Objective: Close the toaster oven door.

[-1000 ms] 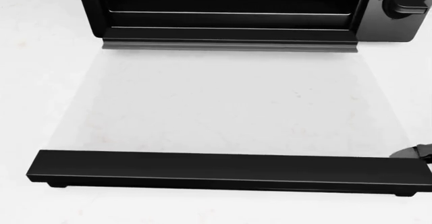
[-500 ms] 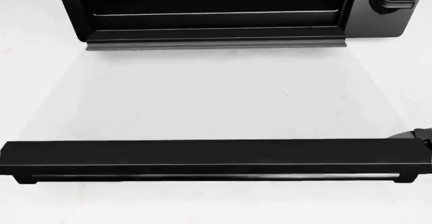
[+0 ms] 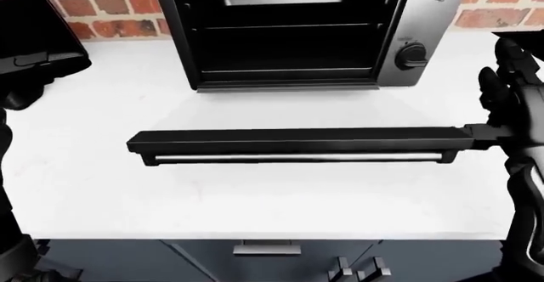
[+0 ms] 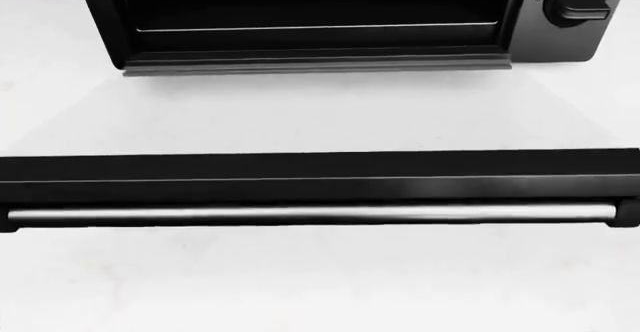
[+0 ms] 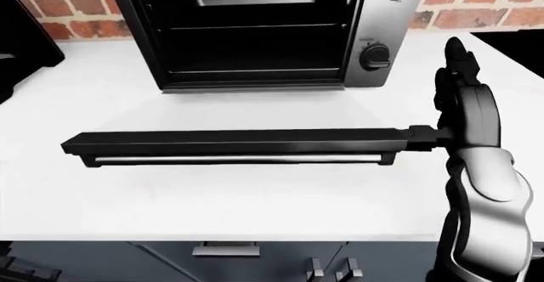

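Open toaster oven door point(image 3: 298, 143) fronts white counter point(image 3: 94, 186).

Red brick wall point(image 3: 94, 16) behind white counter point(image 3: 255, 199), dark cabinets point(image 3: 170, 263) below.

toaster oven point(image 4: 310, 17) along top of frame, cavity open; black knob point(image 4: 575, 0) upper right; door edge point(image 4: 320, 176) spans full width mid-frame, silver handle bar point(image 4: 310, 213) just below it; white counter point(image 4: 320, 287) underneath
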You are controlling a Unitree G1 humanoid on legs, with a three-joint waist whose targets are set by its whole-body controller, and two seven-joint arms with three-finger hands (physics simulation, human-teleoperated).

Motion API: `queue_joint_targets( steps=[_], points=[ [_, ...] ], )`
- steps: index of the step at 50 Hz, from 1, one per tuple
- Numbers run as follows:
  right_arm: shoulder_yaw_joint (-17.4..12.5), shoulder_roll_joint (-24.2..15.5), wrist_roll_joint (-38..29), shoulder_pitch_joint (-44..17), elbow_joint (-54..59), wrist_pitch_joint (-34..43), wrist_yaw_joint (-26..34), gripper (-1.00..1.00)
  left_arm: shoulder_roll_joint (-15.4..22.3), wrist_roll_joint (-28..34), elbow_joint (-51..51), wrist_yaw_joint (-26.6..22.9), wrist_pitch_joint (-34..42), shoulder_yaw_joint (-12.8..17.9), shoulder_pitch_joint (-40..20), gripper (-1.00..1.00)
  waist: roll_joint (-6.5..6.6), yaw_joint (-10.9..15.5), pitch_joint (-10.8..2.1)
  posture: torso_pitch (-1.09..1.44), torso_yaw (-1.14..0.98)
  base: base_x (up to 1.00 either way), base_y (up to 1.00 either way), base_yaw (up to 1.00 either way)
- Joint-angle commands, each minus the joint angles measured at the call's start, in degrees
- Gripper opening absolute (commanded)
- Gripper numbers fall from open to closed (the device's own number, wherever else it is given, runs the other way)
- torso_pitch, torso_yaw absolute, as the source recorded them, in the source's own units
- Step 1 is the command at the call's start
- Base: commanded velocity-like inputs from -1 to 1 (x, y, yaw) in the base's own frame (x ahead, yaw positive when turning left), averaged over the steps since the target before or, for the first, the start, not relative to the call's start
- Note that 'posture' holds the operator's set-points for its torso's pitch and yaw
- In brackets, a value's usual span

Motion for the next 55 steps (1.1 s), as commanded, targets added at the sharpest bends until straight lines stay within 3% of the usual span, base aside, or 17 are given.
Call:
queue_joint_targets(
  steps=[1, 32, 46, 55],
  points=[
    [0.52, -0.92, 3.34, -1.92, -4.07, -1.95, -0.13, 1.0, 1.32, 0.16, -1.61, 0.06, -1.62, 0.98, -1.45, 1.0, -0.4, 0.25, -1.57, 0.0, 0.0, 0.0, 0.0, 0.0],
    [-1.24, -4.83, 18.17, -9.23, -8.92, 15.31, -12.08, 1.0, 1.67, 0.56, -0.23, 0.69, -2.48, 1.09, -1.46, 1.0, -0.45, 0.61, -1.4, 0.0, 0.0, 0.0, 0.0, 0.0],
    [-3.63, -6.99, 31.09, -13.18, -7.1, 22.17, -22.67, 1.0, 1.62, 0.72, -0.2, 0.6, -2.45, 1.03, -1.52, 1.0, -0.54, 0.72, -1.29, 0.0, 0.0, 0.0, 0.0, 0.0],
    [-3.25, -9.03, 38.88, -13.49, -5.56, 22.31, -29.29, 1.0, 1.73, 0.54, -0.39, 0.67, -2.17, 1.13, -1.57, 1.0, -0.68, 0.77, -1.15, 0.0, 0.0, 0.0, 0.0, 0.0]
  ],
)
